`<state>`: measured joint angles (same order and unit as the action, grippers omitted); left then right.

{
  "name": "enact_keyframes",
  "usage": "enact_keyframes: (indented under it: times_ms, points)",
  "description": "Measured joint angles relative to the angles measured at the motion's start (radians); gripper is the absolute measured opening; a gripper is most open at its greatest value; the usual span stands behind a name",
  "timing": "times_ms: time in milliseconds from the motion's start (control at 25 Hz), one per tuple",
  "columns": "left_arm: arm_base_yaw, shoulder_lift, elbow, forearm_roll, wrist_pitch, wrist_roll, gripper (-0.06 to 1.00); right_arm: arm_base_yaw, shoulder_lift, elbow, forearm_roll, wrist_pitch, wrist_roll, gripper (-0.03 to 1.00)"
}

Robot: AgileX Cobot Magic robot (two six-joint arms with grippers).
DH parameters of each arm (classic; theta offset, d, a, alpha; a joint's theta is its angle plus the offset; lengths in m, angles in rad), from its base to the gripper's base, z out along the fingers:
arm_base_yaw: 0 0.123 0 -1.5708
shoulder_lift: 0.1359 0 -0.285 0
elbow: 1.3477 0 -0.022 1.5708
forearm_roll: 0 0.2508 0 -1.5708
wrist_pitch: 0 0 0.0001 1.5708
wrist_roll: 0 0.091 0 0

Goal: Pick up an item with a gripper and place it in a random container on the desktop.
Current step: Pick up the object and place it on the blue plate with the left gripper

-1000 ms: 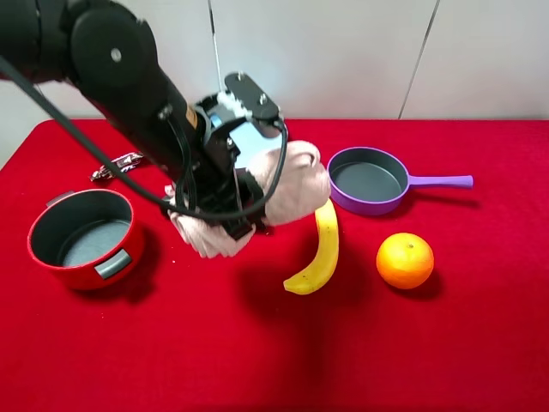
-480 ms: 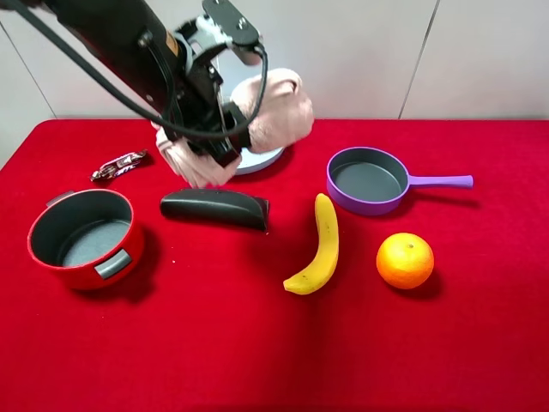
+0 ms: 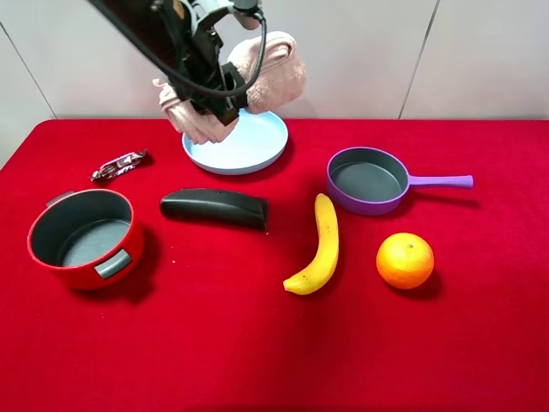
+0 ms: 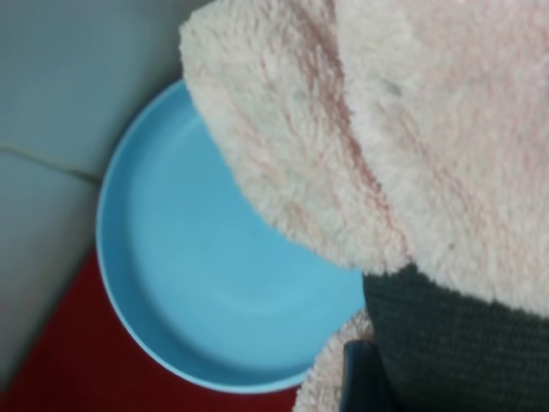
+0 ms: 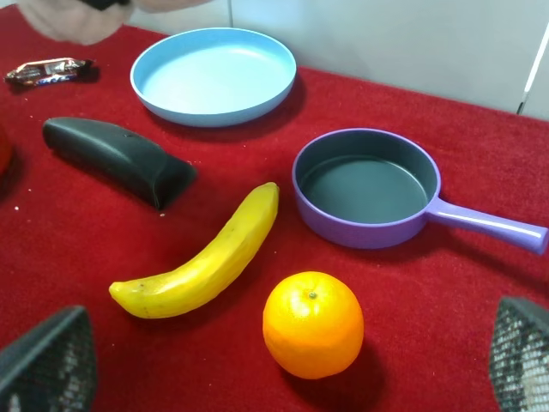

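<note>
The left gripper [image 3: 221, 101], clamped on the black-banded middle of the pale pink towel bundle [image 3: 268, 73], holds it aloft over the light-blue plate [image 3: 249, 146] at the back of the red desk [image 3: 257, 343]. The right gripper [image 5: 283, 386] gapes wide, empty.

Pink towel bundle [image 3: 273, 73] in left end effector [image 3: 225, 99], above light-blue plate [image 3: 253, 143].

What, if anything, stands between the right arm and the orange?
Probably nothing: yes, it looks reachable. In the right wrist view the orange sits just ahead of the open jaws, clear of the banana and purple pan.
</note>
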<state>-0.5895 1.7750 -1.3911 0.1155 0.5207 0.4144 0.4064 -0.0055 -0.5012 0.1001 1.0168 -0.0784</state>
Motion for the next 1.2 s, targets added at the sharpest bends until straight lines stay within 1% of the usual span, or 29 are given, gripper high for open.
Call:
enact_keyframes:
  times_ms: [200,400,680,1040,1200]
  points:
    - [0.0,0.085,-0.101,0.038,0.0,0.026,0.5,0.0,0.0,0.0,0.001,0.0,0.0,0.69]
    - [0.009,0.16,-0.174,0.041,0.0,0.079,0.5,0.0,0.0,0.0,0.001,0.0,0.0,0.69]
    - [0.058,0.22,-0.185,0.059,-0.005,0.118,0.5,0.0,0.0,0.0,0.001,0.0,0.0,0.69]
    - [0.103,0.293,-0.185,0.066,-0.091,0.13,0.5,0.0,0.0,0.0,0.001,0.0,0.0,0.69]
    - [0.117,0.337,-0.192,0.067,-0.113,0.131,0.5,0.0,0.0,0.0,0.001,0.0,0.0,0.69]
